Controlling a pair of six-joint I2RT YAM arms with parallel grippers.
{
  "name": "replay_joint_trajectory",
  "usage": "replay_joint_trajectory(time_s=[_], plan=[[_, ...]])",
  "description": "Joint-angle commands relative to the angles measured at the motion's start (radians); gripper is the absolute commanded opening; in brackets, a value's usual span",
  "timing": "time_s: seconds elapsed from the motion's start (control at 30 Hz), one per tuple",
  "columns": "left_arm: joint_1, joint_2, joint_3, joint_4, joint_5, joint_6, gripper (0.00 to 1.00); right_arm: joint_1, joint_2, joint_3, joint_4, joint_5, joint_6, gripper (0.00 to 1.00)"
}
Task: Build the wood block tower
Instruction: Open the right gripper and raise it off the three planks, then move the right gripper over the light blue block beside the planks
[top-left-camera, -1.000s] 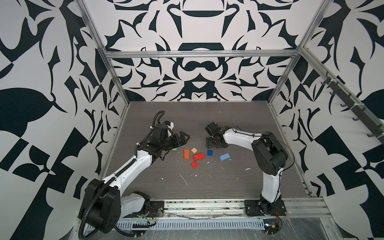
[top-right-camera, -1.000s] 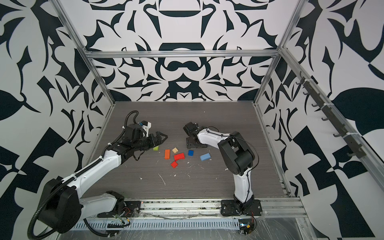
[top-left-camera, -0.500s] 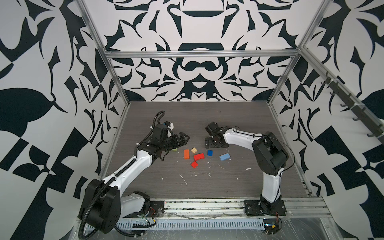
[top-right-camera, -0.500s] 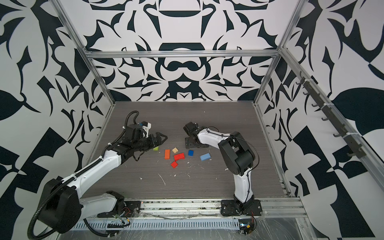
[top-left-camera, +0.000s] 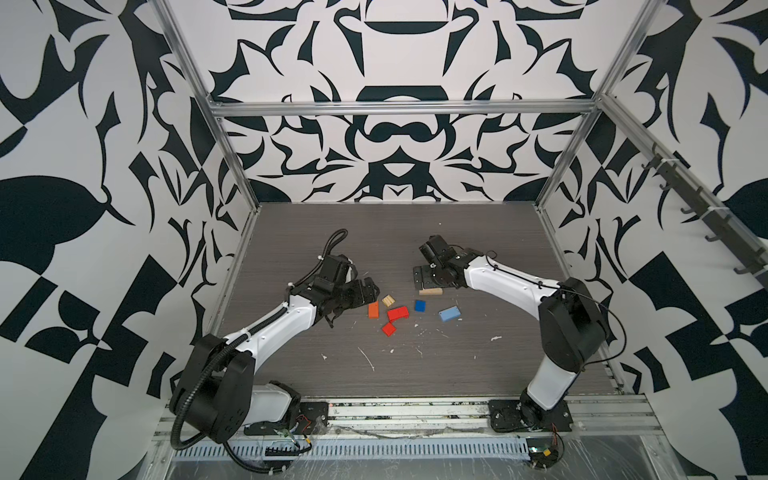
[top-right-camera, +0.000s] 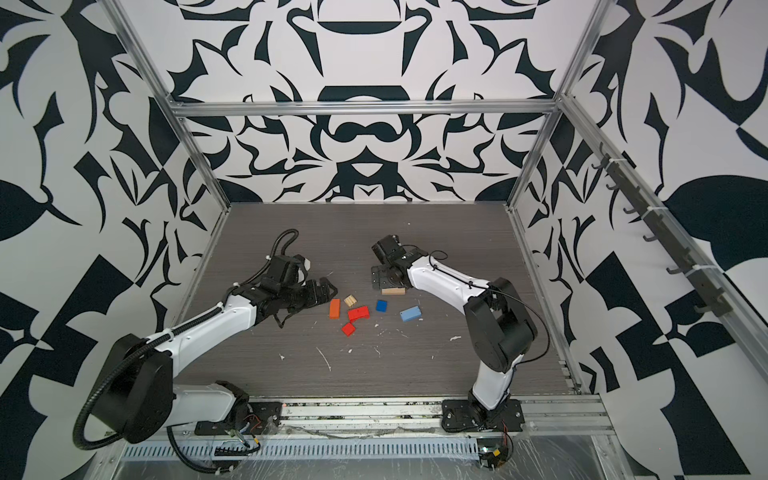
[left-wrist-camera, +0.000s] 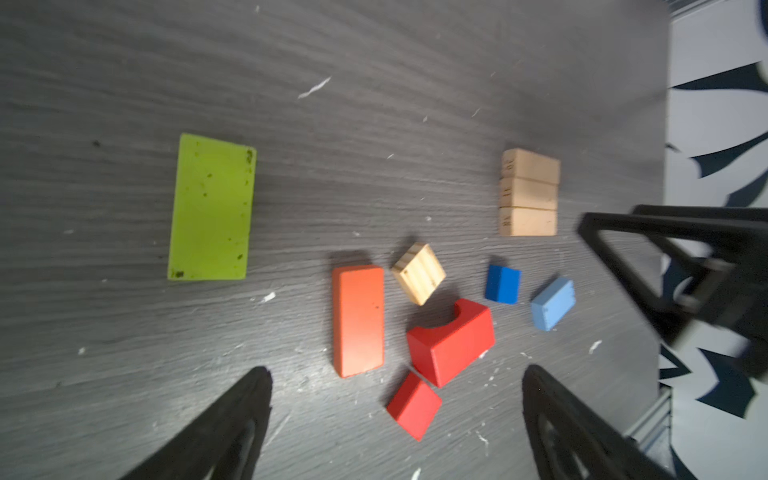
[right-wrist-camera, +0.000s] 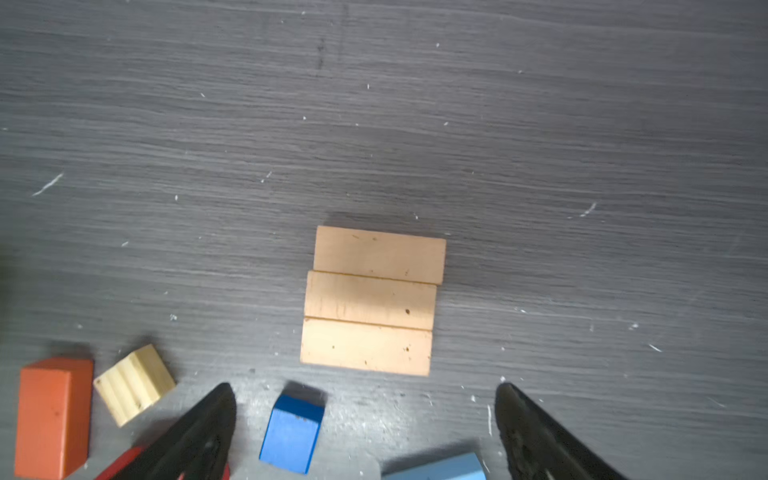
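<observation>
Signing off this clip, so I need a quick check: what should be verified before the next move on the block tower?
1. Left jaws open and empty: ok.
2. Right jaws open and empty: ok.
3. Three tan blocks lying flat, side by side: ok.
4. Anything stacked on them: not ok, nothing yet.
5. Green block clear of its neighbours: ok.
6. Red arch block apart from small red block: cannot tell.

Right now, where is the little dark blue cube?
In both top views the dark blue cube lies flat between the red arch block on its left and the light blue block on its right.
</observation>
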Motion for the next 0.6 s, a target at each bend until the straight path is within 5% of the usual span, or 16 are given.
replay_joint_trajectory(time_s=[0.0,0.57], plan=[[-0.020,0.015,0.037,-0.039,-0.042,0.011,0.96,-0.004,-0.068,-0.041,-0.068,0.006,-0.025,1.00],[-0.038,0.046,0.049,0.026,-0.046,-0.001,0.97,-0.005,-0.266,-0.301,-0.080,-0.183,0.215,0.92]])
